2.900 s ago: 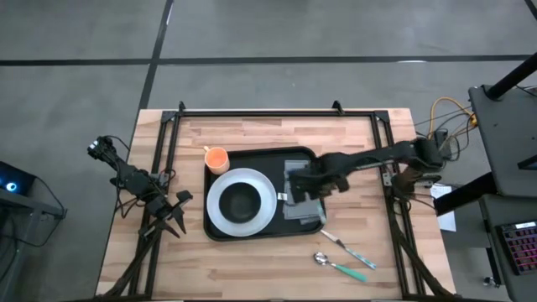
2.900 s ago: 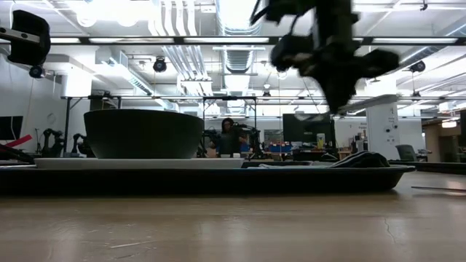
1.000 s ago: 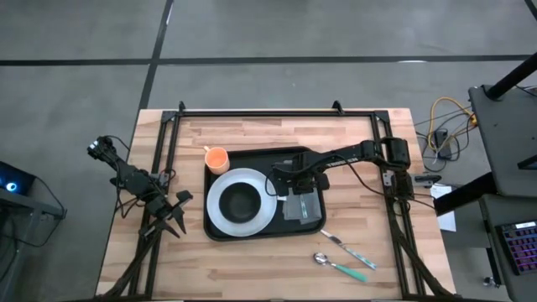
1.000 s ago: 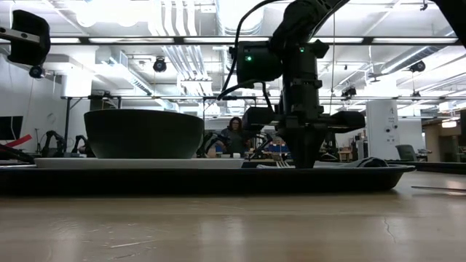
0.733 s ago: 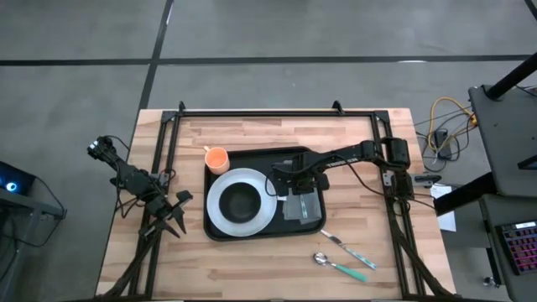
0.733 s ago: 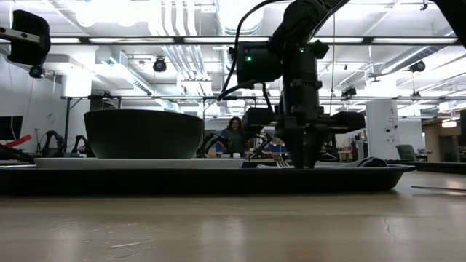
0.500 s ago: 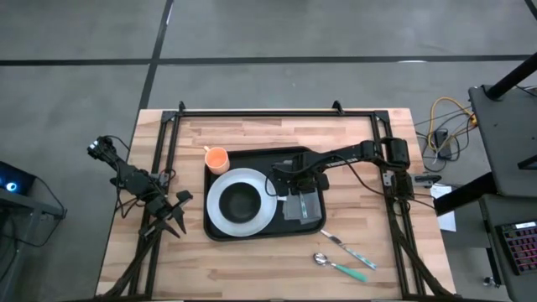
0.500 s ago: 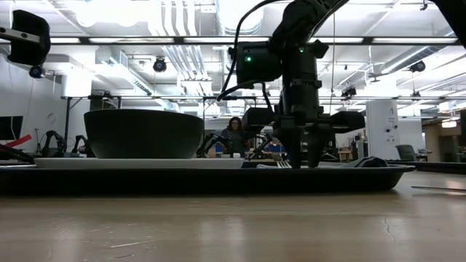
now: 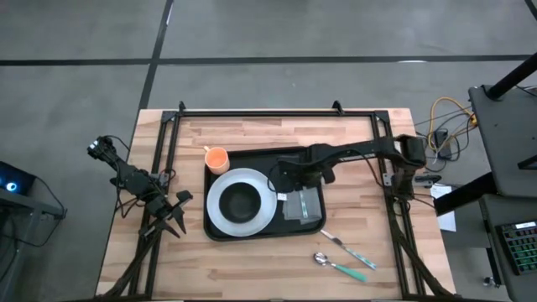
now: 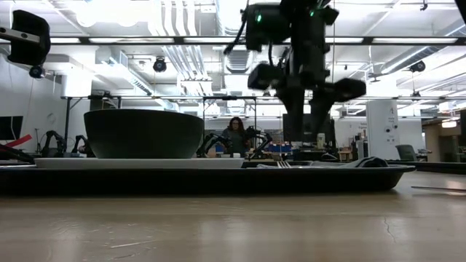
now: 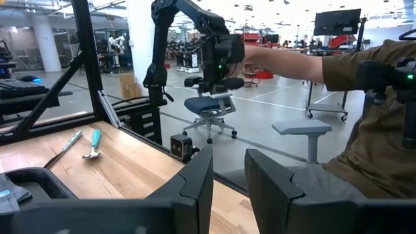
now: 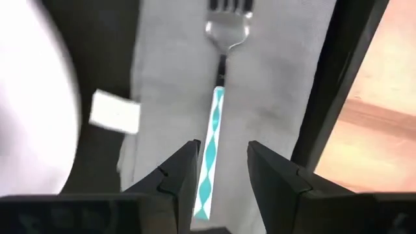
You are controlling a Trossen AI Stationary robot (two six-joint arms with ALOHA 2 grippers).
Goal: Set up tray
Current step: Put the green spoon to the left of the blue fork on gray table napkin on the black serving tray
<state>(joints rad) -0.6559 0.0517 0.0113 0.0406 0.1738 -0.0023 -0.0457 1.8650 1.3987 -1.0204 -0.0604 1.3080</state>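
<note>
We noted the tray (image 9: 252, 159) near table centre, w/ a white plate (image 9: 242, 201) and dark bowl (image 9: 240, 201) on its left half, bowl centred on plate, presumably as the main setting. On the tray's right half lay a grey napkin (image 9: 302, 205), and on it a fork (image 12: 217, 110) w/ teal-patterned handle, lying lengthwise along the cloth. That looked a deliberate spot: cutlery beside the plate, cloth under it. Right gripper (image 9: 289, 183) hung over the napkin's far end; wrist view showed its fingers apart, straddling the fork handle from above, holding nothing. Orange cup (image 9: 216, 157) stood at the tray's far-left corner, touching or just off the rim, couldn't tell which. Knife (image 9: 345, 245) and spoon (image 9: 334, 266) lay on bare table near-right of tray, so not yet set. Left gripper (image 9: 170, 220) waited above the table's left part, fingers parted a little, empty.
</note>
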